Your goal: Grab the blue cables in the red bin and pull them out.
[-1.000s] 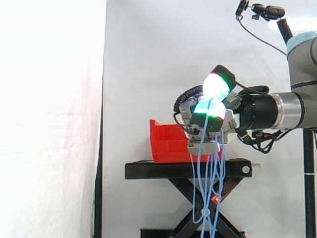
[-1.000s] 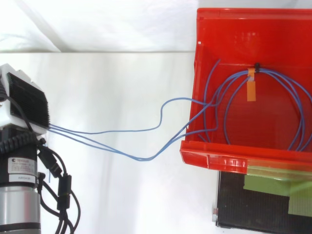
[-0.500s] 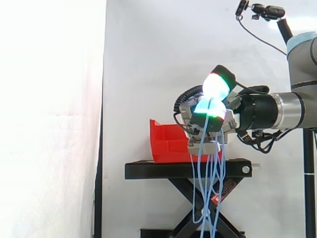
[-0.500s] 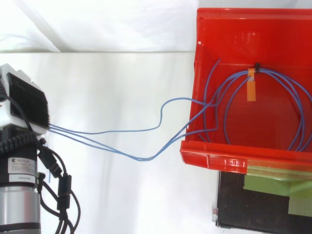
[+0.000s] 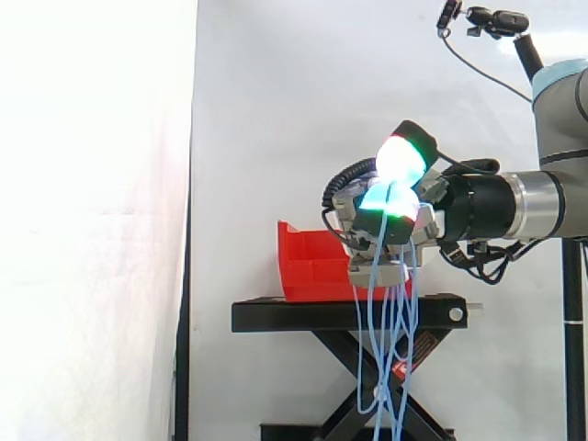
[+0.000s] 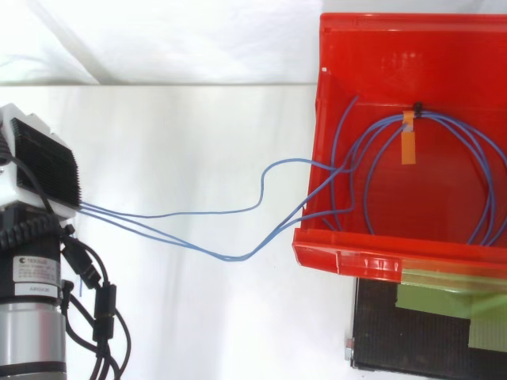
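Blue cables [image 6: 206, 212] run from a coil inside the red bin [image 6: 380, 47], over its left wall, to my hand [image 6: 40, 170] at the left edge of the top view. The coil [image 6: 467, 142] is bound by a black tie with an orange tag [image 6: 409, 146]. In the side view my hand [image 5: 386, 216] hovers above the right part of the bin [image 5: 308, 262], its glowing green and white pads curled shut on the cables. Several loops of blue cable [image 5: 386, 331] hang from it past the stand.
The bin rests on a black scissor stand [image 5: 349, 315] in front of the white curtain. In the top view a strip of green tape [image 6: 444, 297] lies on the stand below the bin. A white surface [image 6: 198, 142] spreads between hand and bin.
The hanging cable loops sway slightly below the hand. Hand, bin and coil stay where they were.
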Motion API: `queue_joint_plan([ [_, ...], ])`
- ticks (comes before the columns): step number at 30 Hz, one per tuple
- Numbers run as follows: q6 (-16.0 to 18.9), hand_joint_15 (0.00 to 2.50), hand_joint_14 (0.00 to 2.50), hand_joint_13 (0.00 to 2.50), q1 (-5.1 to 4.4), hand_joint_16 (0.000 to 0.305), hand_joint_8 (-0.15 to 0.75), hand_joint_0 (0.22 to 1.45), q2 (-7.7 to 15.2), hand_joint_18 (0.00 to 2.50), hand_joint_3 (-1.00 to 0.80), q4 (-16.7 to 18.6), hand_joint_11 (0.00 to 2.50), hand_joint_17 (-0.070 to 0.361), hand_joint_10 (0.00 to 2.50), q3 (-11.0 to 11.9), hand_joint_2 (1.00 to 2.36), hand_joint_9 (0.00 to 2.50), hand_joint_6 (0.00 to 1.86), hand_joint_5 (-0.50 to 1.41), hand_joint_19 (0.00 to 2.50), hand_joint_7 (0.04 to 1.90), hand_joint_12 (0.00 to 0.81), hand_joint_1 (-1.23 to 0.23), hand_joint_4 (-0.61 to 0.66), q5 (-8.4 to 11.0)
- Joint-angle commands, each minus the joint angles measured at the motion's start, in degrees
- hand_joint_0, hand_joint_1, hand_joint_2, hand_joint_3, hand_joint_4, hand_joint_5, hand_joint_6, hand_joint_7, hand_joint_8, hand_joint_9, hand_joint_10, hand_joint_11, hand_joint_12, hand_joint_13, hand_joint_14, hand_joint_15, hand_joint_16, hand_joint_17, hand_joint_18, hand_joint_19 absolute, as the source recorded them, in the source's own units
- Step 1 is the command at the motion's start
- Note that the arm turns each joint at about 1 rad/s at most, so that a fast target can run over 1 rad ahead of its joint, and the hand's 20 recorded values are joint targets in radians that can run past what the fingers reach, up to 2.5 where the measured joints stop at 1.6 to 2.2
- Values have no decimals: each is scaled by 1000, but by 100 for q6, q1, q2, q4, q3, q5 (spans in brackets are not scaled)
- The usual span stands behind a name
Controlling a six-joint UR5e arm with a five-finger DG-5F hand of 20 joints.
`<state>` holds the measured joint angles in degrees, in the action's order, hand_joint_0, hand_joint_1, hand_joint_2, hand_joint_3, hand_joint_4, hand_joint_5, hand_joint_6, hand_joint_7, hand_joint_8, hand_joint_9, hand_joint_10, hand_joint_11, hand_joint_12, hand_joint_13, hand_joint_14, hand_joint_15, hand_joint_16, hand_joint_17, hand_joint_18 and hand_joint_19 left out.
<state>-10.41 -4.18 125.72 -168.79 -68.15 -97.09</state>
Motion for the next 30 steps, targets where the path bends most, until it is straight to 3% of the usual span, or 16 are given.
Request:
queue_joint_plan([
  [1,0,1119,1168,1612,5,39,215,975,5,1093,-966,-5,1038,88,27,3,1001,1592,653,1002,1231,611,290,-964,186,-3],
  [12,0,1082,1176,1620,5,38,248,976,-4,1088,-964,-5,953,86,21,3,1002,1457,660,1002,1223,605,286,-965,185,6],
  [14,0,1064,1181,1623,-3,37,230,977,-4,1078,-970,4,796,83,19,3,1001,1353,670,1000,1231,594,277,-965,186,6],
  [18,0,1102,1180,1617,-3,38,164,976,-4,1076,-967,-5,735,84,18,3,1002,1459,677,996,1228,590,277,-964,187,6],
  [23,0,1055,1194,1617,-3,38,226,977,5,1077,-968,4,706,85,15,3,1001,1355,683,996,1230,585,271,-965,180,6],
  [27,0,1065,1199,1610,-3,38,213,977,5,1075,-969,4,723,84,19,3,1001,1345,684,994,1225,582,283,-964,180,6],
  [30,0,1074,1200,1604,-3,38,155,977,5,1078,-966,-5,789,85,22,3,1001,1555,683,992,1229,586,281,-963,182,6],
])
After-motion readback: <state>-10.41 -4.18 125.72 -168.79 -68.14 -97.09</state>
